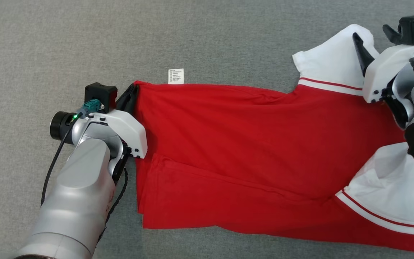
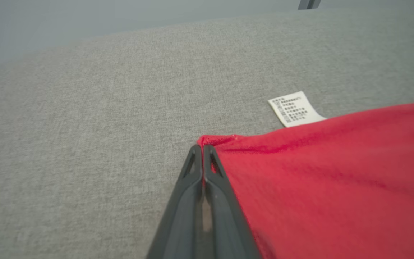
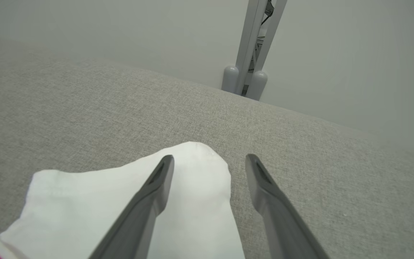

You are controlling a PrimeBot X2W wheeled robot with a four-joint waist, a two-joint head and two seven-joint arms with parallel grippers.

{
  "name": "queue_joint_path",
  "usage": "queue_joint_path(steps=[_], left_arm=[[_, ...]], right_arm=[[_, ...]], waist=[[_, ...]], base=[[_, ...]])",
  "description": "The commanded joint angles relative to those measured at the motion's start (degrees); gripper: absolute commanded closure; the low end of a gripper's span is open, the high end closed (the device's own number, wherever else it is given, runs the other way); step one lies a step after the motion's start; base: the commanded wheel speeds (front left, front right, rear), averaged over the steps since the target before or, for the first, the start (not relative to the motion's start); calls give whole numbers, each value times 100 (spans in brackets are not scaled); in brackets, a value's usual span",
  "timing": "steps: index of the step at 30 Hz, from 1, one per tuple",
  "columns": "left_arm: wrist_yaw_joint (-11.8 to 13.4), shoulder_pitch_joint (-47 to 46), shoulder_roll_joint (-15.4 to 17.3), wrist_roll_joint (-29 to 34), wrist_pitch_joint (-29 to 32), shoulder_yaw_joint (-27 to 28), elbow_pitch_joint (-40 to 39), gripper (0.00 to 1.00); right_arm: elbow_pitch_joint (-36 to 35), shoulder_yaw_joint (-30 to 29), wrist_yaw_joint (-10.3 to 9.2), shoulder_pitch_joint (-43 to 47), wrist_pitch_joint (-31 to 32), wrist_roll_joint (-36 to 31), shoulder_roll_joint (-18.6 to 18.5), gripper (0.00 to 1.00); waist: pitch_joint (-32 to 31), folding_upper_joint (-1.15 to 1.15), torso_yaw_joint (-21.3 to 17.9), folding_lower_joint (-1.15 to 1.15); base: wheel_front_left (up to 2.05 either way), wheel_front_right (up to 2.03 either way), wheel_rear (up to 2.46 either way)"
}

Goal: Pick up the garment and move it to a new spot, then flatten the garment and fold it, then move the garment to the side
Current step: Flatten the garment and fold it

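Spread flat on the grey fabric-covered desk, reaching from the left pincer to the right pincer: a red short-sleeved knit shirt with white, red-striped sleeves. Clamped between the left pincer's closed fingers, the shirt's far hem corner. Just right of those tips, a small white printed care label. Right pincer spread wide over the white far sleeve, one finger above cloth, the other above bare desk; touching or not, cannot tell.

Bright, even, diffuse light, faint soft shadows. Head view sharp; left wrist view shows the garment softly blurred.
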Motion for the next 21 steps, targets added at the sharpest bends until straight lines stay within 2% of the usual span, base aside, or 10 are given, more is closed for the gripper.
queue_joint_path(steps=[1, 5, 10, 11, 12, 14, 21], left_arm=[[53, 34, 54, -114, -32, -77, -76, 100], [181, 98, 54, -515, -71, -547, -380, 100], [385, 99, 51, -956, -75, -1080, -612, 100], [423, 83, 51, -1032, -79, -1164, -635, 100], [462, 66, 49, -1110, -84, -1246, -649, 100], [524, 35, 44, -1221, -92, -1386, -665, 100], [726, -133, 38, -1453, -130, -1613, -648, 100]], right_arm=[[80, 28, -2, -125, 54, 8, -50, 0], [491, 20, -2, -416, 172, -67, -206, 0], [913, -29, -2, -628, 388, -112, -211, 0], [961, -30, -2, -646, 419, -121, -208, 11], [1004, -30, -2, -651, 460, -125, -203, 33], [1068, -32, -2, -662, 478, -124, -202, 100], [1102, -145, -2, -856, 38, -201, -306, 100]], waist=[[133, 0, 165, 0], [258, 0, 330, 0], [335, 0, 442, 0], [350, 0, 449, 0], [359, 0, 453, 0], [363, 0, 453, 0], [305, 0, 376, 0]], base=[[0, 0, 0], [0, 0, 0], [0, 0, 0], [0, 0, 0], [0, 0, 0], [0, 0, 0], [0, 0, 0]])
